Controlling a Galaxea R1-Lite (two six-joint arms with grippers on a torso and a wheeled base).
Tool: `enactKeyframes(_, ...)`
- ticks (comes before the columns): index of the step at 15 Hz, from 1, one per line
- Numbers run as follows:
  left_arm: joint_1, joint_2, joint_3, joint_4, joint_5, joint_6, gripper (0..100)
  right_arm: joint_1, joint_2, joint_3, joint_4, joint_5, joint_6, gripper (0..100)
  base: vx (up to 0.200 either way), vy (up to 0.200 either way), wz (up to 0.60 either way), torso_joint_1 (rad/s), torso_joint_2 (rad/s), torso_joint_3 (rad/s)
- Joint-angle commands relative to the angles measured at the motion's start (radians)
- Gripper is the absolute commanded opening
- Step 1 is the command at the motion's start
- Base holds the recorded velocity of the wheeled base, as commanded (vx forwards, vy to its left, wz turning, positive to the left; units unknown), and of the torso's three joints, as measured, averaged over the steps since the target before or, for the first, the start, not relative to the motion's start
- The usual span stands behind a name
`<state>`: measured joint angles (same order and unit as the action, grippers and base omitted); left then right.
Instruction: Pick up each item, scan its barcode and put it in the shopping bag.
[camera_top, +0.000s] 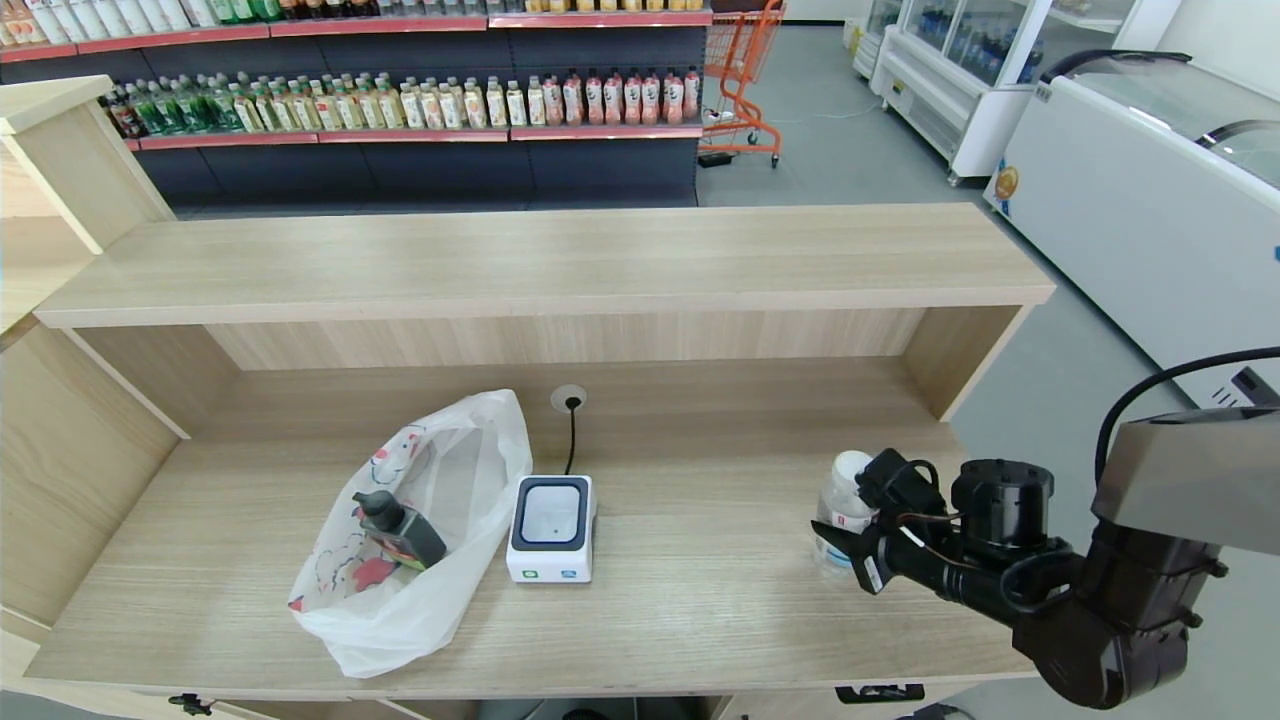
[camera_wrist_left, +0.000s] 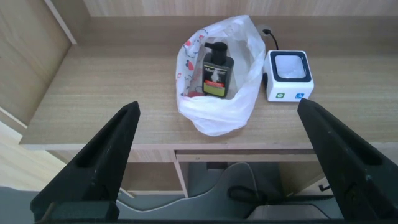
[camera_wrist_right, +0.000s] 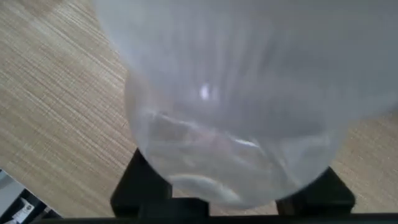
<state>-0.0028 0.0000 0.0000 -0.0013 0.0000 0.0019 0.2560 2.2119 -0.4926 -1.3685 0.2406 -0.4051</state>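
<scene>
The right gripper (camera_top: 845, 546) is clamped on the clear bottle (camera_top: 838, 498) standing at the right end of the desk (camera_top: 700, 620), and I think its smooth wall may slip during the lift to the scanner (camera_top: 551, 527).

Right arm (camera_top: 1060, 590) in glossy black, with rounded joint housings and a flat-topped cylindrical cap; a thick black cable arcs above it; thin wires loop at the wrist beside a small white label; left gripper (camera_wrist_left: 217, 107) has two long, tapering black fingers (camera_wrist_left: 106, 155).
</scene>
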Motion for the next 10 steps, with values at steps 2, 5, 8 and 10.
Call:
enactKeyframes(2, 0.0, 0.002, 0.0, 0.0, 0.0, 0.0, 100, 0.0, 0.008, -0.021, -0.011, 0.0, 0.0, 0, 0.0, 0.0, 0.0, 0.0, 0.0, 0.0)
enactKeyframes(5, 0.0, 0.002, 0.0, 0.0, 0.0, 0.0, 100, 0.0, -0.006, -0.008, -0.053, 0.0, 0.0, 0, 0.0, 0.0, 0.0, 0.0, 0.0, 0.0)
enactKeyframes(8, 0.0, 0.002, 0.0, 0.0, 0.0, 0.001, 100, -0.021, -0.038, 0.04, -0.06, 0.02, 0.009, 0, 0.0, 0.0, 0.0, 0.0, 0.0, 0.0)
enactKeyframes(10, 0.0, 0.002, 0.0, 0.0, 0.0, 0.0, 100, -0.047, -0.087, 0.063, -0.058, 0.134, 0.057, 0, 0.0, 0.0, 0.0, 0.0, 0.0, 0.0)
